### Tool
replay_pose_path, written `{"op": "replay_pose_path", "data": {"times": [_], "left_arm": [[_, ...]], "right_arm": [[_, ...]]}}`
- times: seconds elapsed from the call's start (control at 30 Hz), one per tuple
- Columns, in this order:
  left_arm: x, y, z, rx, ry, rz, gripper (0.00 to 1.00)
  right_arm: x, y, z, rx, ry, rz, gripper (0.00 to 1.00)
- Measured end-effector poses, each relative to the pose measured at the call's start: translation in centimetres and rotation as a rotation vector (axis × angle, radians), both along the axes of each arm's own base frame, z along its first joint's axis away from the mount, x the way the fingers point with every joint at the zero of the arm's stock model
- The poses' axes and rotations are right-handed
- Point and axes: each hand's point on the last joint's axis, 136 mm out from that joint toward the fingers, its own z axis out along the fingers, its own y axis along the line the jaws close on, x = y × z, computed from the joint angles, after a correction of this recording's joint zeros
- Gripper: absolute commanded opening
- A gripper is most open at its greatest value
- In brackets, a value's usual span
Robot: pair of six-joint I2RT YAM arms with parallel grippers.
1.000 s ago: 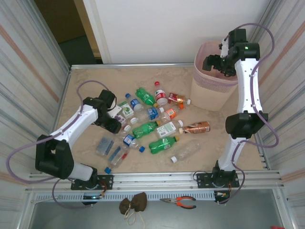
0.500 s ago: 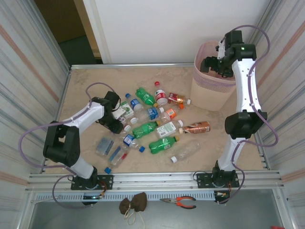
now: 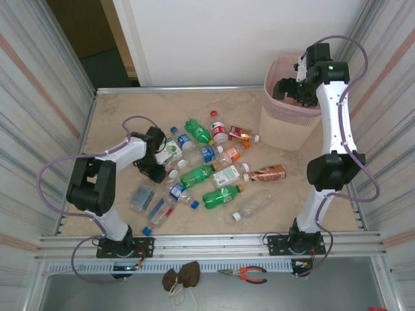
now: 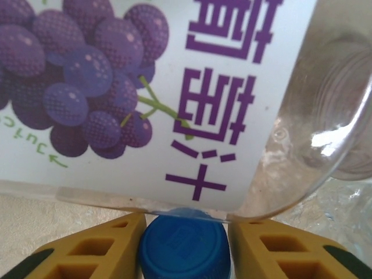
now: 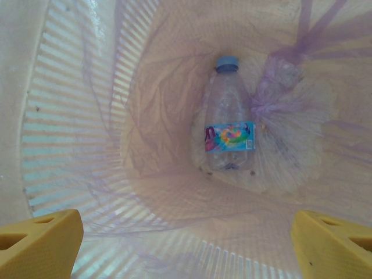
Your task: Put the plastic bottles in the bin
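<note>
Top external: bin (image 3: 292,120) stands at the far right corner of the table (image 3: 123,116), pink rim, beige below. Most of the bottles (image 3: 227,175) lie loose mid-table, well apart from the bin. There's a few green ones, a brown bottle (image 3: 266,173), and a see-through bottle (image 3: 253,206) nearest the front. Left gripper (image 3: 157,170) is down at the left edge of that pile, right among the bottles. Right gripper (image 3: 290,87) hangs over the bin's mouth.

Left wrist: yellow fingers (image 4: 87,250) are closing on both sides of a blue cap (image 4: 183,247), so it's not yet clamped on that cap. Just behind it lies a grape-label bottle (image 4: 145,99), clear plastic w/ a white label and purple print. It overlaps the cap's top edge.

Right wrist: looking down into the bin, there's a thin purplish liner (image 5: 290,81) inside. One lone bottle (image 5: 228,116) lies on the bottom: clear, blue cap, rainbow-ish label. Fingertips (image 5: 38,244) are wide apart at both lower corners w/ nothing btw them, so released.
</note>
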Motion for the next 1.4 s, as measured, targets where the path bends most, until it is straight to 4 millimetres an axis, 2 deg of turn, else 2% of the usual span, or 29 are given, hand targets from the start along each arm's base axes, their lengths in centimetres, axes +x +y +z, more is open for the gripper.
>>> {"op": "replay_pose_path", "data": {"times": [0.27,0.33,0.47,0.63,0.8,1.0,1.13,1.27,1.4], "left_arm": [[0.2,0.3,0.3,0.016,-0.015,-0.002,0.31],[0.4,0.5,0.9,0.02,-0.039,0.001,0.3],[1.0,0.7,3.5,0.001,-0.131,0.011,0.28],[1.5,0.3,8.1,-0.07,-0.286,0.019,0.27],[1.8,-1.4,14.3,-0.229,-0.474,0.026,0.27],[1.4,-5.0,22.7,-0.52,-0.676,-0.039,0.27],[0.8,-7.5,27.5,-0.729,-0.774,-0.098,0.25],[0.7,-9.6,31.4,-0.913,-0.839,-0.145,0.24],[0.5,-11.1,33.6,-1.028,-0.865,-0.188,0.23]], "right_arm": [[-0.6,0.3,0.4,-0.015,-0.021,0.004,0.9],[-1.0,0.7,0.6,-0.017,-0.034,0.013,0.9],[-2.3,2.0,1.3,-0.009,-0.075,0.047,0.9],[-4.4,4.4,2.5,0.046,-0.162,0.122,0.9],[-6.8,7.6,3.4,0.138,-0.312,0.242,0.9],[-10.2,12.3,4.5,0.269,-0.518,0.446,0.92],[-11.8,15.7,4.9,0.357,-0.578,0.588,0.92],[-13.0,18.0,5.5,0.388,-0.607,0.683,0.91],[-13.2,18.4,5.6,0.375,-0.626,0.708,0.89]]}}
